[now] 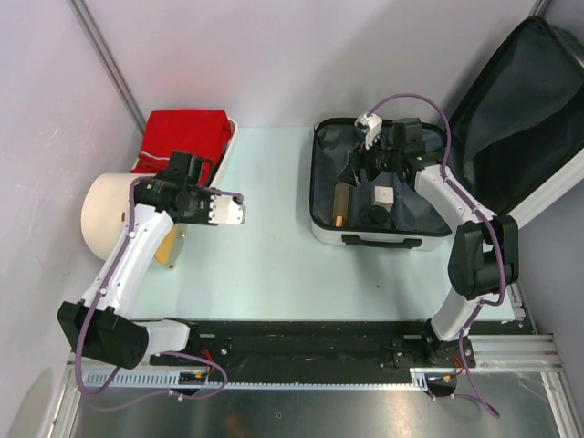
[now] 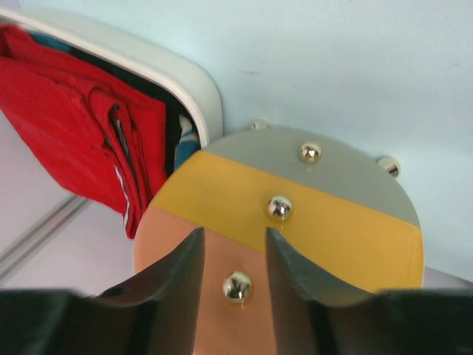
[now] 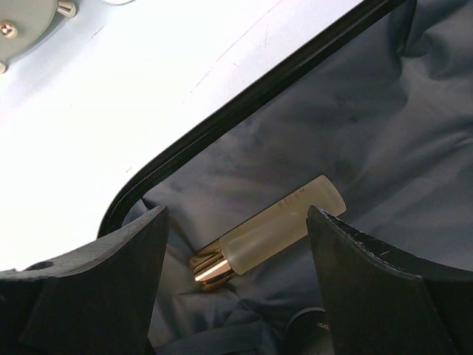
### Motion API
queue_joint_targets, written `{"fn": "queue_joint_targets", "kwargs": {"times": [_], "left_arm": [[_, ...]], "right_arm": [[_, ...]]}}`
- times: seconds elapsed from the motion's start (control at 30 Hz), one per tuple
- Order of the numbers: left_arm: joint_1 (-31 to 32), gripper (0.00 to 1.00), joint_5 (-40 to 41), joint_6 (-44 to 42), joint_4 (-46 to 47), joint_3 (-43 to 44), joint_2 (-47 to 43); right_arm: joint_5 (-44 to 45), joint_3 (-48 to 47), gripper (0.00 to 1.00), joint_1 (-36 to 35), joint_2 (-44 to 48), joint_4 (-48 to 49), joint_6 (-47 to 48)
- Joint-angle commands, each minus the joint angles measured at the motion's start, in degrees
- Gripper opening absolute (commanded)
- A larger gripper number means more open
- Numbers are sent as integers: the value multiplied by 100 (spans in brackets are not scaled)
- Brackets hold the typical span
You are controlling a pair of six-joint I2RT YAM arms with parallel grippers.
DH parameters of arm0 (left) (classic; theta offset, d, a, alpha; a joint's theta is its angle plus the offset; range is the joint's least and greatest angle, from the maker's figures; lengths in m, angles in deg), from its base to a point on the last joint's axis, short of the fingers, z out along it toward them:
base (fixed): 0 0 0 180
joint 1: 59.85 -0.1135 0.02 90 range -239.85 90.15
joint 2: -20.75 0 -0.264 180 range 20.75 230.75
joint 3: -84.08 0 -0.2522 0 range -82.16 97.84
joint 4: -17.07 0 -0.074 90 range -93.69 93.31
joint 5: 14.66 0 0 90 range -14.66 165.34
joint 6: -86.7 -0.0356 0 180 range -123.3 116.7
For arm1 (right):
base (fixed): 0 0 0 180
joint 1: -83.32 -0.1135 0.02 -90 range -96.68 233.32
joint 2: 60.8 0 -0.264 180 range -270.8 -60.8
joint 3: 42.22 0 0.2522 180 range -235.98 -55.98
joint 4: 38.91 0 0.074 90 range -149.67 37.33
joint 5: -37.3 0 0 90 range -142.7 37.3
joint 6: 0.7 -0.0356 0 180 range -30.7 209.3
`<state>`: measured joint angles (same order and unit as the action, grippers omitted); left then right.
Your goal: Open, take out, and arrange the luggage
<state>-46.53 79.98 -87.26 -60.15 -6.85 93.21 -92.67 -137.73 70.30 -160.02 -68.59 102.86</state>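
Observation:
The luggage [image 1: 365, 196] lies open at the right of the table, its lid [image 1: 534, 100] leaning back. On its dark lining [image 3: 384, 111] lie a frosted bottle with a gold cap [image 3: 277, 229], a white cube [image 1: 383, 194] and a black round item [image 1: 378, 214]. My right gripper [image 3: 236, 214] hangs open just above the bottle, one finger on each side, not touching it. My left gripper [image 2: 235, 240] stands narrowly open with nothing in it, close in front of a round disc [image 2: 332, 222] banded grey, yellow and peach; a metal stud [image 2: 238, 286] shows in the gap.
A cream tub [image 1: 228, 146] with red cloth [image 1: 187, 137] stands at the back left. A cream cylinder [image 1: 109, 214] with an orange end [image 1: 169, 246] lies beside the left arm. Grey walls close in the table at back and left.

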Motion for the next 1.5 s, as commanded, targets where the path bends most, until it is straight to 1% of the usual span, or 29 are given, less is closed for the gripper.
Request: {"fn": "queue_joint_targets", "kwargs": {"times": [0.0,0.03,0.07,0.1,0.13,0.3,0.5,0.6,0.63,0.7,0.73,0.8,0.83,0.9,0.93,0.97,1.07,1.2,1.47], "left_arm": [[30,52,-96,56,-262,176,110],[-5,64,-87,29,-420,212,145],[-40,68,-87,3,-474,230,188],[-84,75,-95,-41,-526,221,206],[-206,81,-104,-146,-553,212,215],[-760,81,-192,-550,-553,212,373],[-1120,74,-210,-1025,-544,370,505],[-1270,67,-236,-1140,-544,519,645],[-1305,60,-253,-1166,-553,563,663],[-1315,52,-280,-1201,-553,599,725],[-1315,43,-297,-1210,-553,608,734],[-1315,36,-367,-1201,-545,634,751],[-1315,28,-411,-1184,-553,643,751],[-1315,20,-455,-1166,-544,678,734],[-1306,15,-630,-1131,-544,678,708],[-1280,13,-666,-1114,-544,669,681],[-1069,9,-746,-1008,-544,582,576],[-692,8,-807,-798,-545,476,523],[-208,9,-798,-376,-544,581,690]], "right_arm": [[-64,-16,80,-26,210,133,-47],[-73,-16,80,-26,201,125,-47],[-73,-16,80,-34,201,125,-47],[-73,-16,80,-43,193,142,-47],[-73,-16,80,-43,192,142,-47],[-73,-16,80,-61,192,160,-55],[-64,-16,80,-78,201,107,-29],[-64,-16,80,-87,227,107,-20],[-55,-16,80,-78,236,98,-20],[-55,-16,80,-87,236,98,-3],[-47,-16,80,-87,245,81,-3],[-46,-16,80,-78,254,81,6],[-46,-16,80,-87,245,81,6],[-38,-16,80,-87,254,98,-3],[-38,-16,80,-87,254,98,-3],[-38,-16,80,-87,254,107,-3],[-38,-16,80,-96,236,124,-11],[-29,-16,80,-148,201,186,-20],[-3,-16,80,-228,157,221,-29]]}}
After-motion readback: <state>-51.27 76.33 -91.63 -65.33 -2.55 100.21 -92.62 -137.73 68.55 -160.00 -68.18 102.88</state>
